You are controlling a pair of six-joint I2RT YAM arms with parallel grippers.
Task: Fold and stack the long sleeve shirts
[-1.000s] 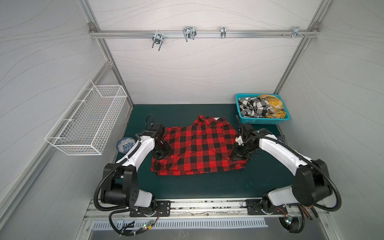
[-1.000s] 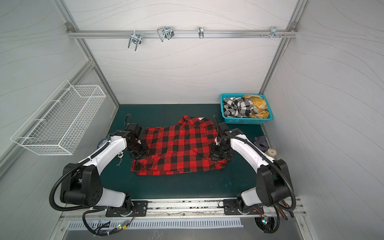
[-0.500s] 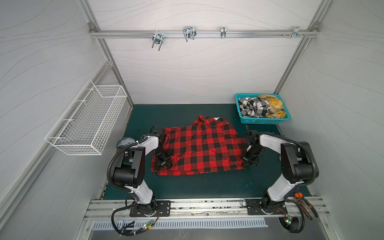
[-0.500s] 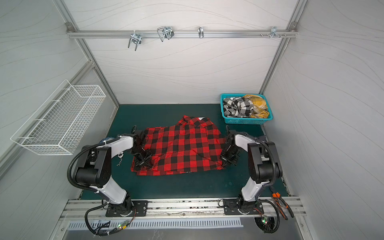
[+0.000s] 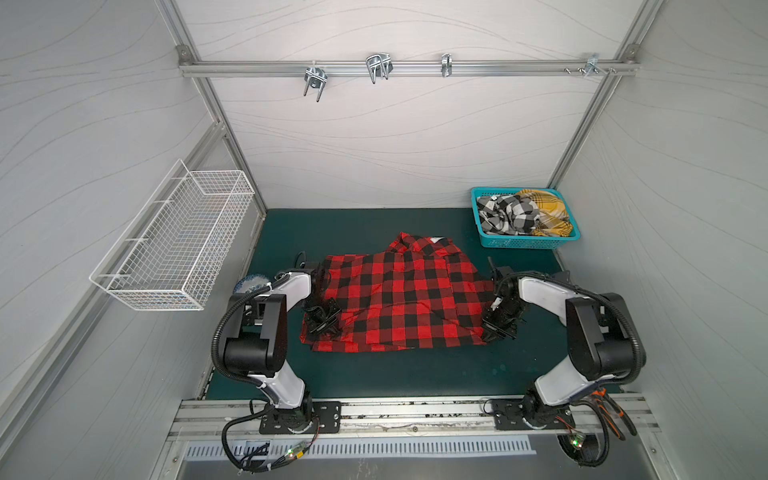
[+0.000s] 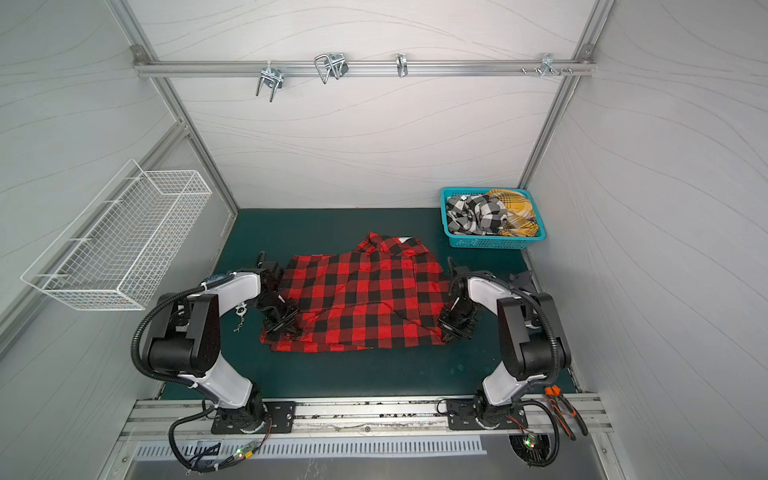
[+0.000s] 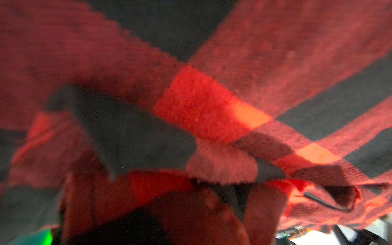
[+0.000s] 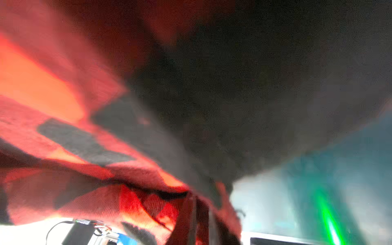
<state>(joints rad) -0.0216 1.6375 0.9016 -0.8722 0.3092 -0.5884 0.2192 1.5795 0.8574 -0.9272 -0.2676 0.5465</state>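
Dark green mat (image 5: 374, 374) inside a white-walled booth; red-and-black shirt (image 5: 399, 299) lies spread mid-mat, collar toward the back wall; left gripper (image 5: 322, 326) sits on its near-left corner, right gripper (image 5: 496, 328) at its near-right corner; both wrist views are smothered in blurred check cloth, so can't tell if jaws are pinching or released; b/w check shirt (image 5: 505, 214) & mustard plaid shirt (image 5: 544, 208) lie crumpled in teal basket (image 5: 523, 242), back right.
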